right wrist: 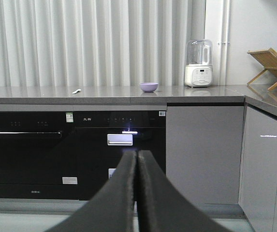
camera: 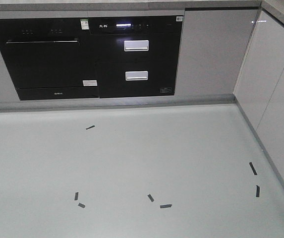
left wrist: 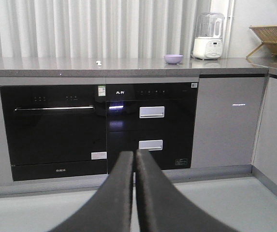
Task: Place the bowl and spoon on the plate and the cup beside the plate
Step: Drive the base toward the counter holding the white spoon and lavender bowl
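Note:
A lavender bowl (left wrist: 173, 58) stands on the grey countertop (left wrist: 128, 65), seen small and far in the left wrist view, and the same bowl (right wrist: 149, 87) shows in the right wrist view. A small pale spoon (left wrist: 98, 62) lies on the counter left of the bowl; the right wrist view shows the spoon (right wrist: 76, 91) too. My left gripper (left wrist: 134, 155) is shut with nothing held, low and well short of the cabinets. My right gripper (right wrist: 137, 154) is likewise shut and empty. The plate and the cup are out of view.
Below the counter sit black built-in appliances (camera: 89, 54) and grey cabinet doors (camera: 211, 49). A white blender (right wrist: 198, 65) and a wooden rack (right wrist: 271, 63) stand on the counter to the right. Black tape marks (camera: 165, 206) dot the grey floor. A cabinet run (camera: 275, 94) lines the right side.

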`<state>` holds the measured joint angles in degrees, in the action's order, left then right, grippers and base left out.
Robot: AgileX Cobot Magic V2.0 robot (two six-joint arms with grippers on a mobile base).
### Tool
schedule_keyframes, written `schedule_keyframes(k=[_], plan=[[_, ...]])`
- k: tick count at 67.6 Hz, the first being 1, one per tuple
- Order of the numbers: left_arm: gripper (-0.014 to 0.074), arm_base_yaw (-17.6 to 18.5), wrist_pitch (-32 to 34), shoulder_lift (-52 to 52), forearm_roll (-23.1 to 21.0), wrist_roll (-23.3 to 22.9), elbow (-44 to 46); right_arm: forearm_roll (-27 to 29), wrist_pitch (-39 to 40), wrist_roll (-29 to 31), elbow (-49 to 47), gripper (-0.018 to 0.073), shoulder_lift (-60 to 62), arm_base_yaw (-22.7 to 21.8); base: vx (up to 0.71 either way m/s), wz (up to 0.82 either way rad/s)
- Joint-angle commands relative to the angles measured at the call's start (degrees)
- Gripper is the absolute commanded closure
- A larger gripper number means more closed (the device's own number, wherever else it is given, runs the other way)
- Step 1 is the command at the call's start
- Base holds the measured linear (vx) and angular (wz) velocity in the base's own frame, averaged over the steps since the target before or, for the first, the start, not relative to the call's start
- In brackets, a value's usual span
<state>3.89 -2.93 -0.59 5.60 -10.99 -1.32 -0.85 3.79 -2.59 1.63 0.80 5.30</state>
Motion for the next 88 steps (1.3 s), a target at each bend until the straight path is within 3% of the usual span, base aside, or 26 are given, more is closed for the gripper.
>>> schedule_keyframes(k=[1, 88], plan=[[0.0603, 0.00, 4.40, -0.83, -0.49, -0.08, 0.99, -0.15, 4.16, 0.19, 0.53, 0.0570, 0.21, -0.41, 0.00, 0.00], [0.0603, 0.05, 4.45, -0.83, -0.49, -0.08, 0.99, -0.15, 4.16, 0.19, 0.53, 0.0570, 0.21, -0.41, 0.00, 0.00]])
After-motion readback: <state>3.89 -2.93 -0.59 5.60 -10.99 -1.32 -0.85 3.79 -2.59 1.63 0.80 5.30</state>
